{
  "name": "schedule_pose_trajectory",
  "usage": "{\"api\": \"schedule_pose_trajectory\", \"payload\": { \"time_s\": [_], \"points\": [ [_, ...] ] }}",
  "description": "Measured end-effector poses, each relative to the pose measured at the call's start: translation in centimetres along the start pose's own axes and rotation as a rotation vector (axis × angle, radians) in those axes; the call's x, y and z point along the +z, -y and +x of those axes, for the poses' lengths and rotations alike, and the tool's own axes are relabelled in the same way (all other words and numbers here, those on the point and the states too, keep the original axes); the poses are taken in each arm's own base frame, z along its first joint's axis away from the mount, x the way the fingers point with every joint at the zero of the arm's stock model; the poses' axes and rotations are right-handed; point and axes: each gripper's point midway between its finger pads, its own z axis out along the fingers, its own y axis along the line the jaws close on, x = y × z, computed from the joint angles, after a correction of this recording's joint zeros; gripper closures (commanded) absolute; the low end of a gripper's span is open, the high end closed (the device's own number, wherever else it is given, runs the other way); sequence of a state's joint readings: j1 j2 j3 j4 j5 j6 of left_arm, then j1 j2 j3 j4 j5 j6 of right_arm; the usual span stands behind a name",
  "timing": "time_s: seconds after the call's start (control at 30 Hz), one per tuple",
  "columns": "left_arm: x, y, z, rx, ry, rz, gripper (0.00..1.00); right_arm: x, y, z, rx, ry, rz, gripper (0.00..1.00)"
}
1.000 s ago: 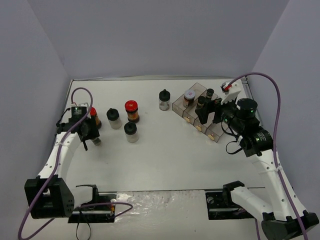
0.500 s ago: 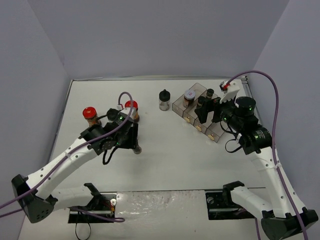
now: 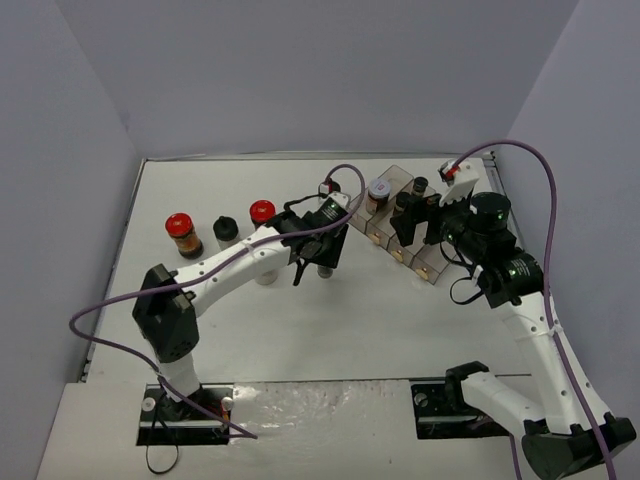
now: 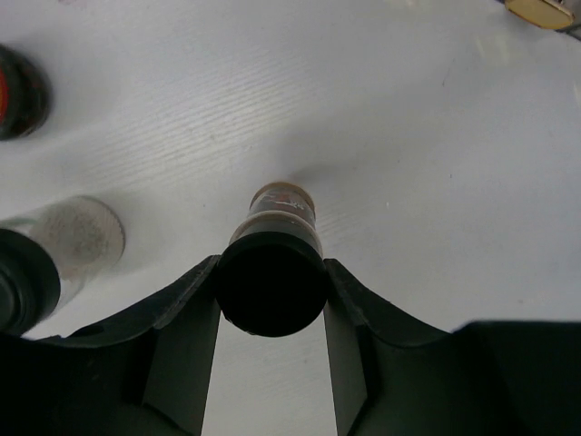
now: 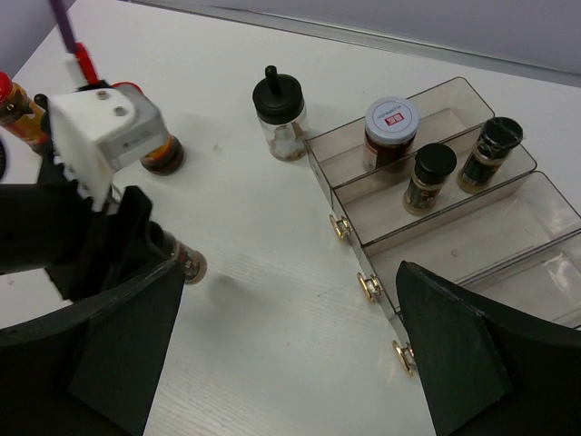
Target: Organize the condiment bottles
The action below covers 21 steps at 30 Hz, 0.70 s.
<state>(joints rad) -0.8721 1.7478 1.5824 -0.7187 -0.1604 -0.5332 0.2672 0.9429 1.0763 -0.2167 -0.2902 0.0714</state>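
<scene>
My left gripper (image 3: 318, 258) (image 4: 272, 265) is shut on a small black-capped jar (image 4: 273, 282) with a brown-banded body. It holds the jar tilted just above the table's middle, and the jar's base also shows in the right wrist view (image 5: 188, 266). A clear black-capped jar (image 4: 64, 245) stands beside it. Two red-capped jars (image 3: 182, 232) (image 3: 262, 211) and a black-capped jar (image 3: 226, 232) stand at the left. A knob-capped jar (image 5: 277, 113) stands near the tray. My right gripper (image 3: 420, 228) (image 5: 290, 363) is open and empty above the tray's front.
The clear compartment tray (image 3: 432, 266) (image 5: 508, 245) lies at the right. Its back rows hold a white-lidded jar (image 5: 390, 127) and two black-capped jars (image 5: 431, 173) (image 5: 491, 150). Grey walls enclose the table on three sides.
My left arm has swept from the table's left edge to its middle, with the black-capped jar in its jaws. The right arm has hardly moved.
</scene>
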Motion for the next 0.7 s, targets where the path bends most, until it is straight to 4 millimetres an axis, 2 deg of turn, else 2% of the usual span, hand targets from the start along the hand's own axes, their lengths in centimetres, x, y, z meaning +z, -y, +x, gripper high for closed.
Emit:
{"api": "schedule_pose_trajectory", "payload": {
  "time_s": [0.1,0.27,0.47,0.63,0.7],
  "points": [
    [2.3,0.5,-0.8,0.032,-0.007,-0.005,1.0,-0.6,0.1,-0.2,-0.007,0.012,0.01,0.0],
    [5.1,0.0,-1.6,0.057,-0.026,-0.023,1.0,-1.9,0.3,-0.2,-0.019,0.025,0.03,0.0],
    [7.6,-0.4,-1.2,0.074,-0.053,-0.039,0.91,-2.5,0.5,0.4,-0.019,0.019,0.043,0.0],
    [8.3,-0.1,-1.2,0.068,-0.037,-0.022,0.71,-2.2,0.7,1.5,-0.013,-0.008,0.049,0.0],
    [8.3,0.1,-1.3,0.065,-0.029,-0.016,0.58,-2.2,0.7,1.8,-0.012,-0.015,0.05,0.0]
  ]
}}
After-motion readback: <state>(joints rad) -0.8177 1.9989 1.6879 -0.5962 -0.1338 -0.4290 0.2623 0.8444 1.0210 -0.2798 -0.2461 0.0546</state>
